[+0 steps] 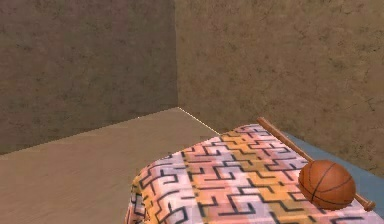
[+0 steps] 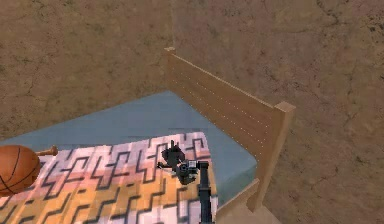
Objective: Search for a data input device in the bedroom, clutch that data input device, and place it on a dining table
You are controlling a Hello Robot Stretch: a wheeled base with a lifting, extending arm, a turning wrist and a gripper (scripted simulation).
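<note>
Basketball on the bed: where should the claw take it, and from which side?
Likely across the basketball at its widest middle, coming from above. It is a round ball with no handle or edge, and it rests on the patterned blanket, which blocks its underside. An off-centre grip would probably slip off.

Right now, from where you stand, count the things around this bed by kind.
bed: 1
patterned blanket: 1
basketball: 1
baseball bat: 1
Total: 4
</note>
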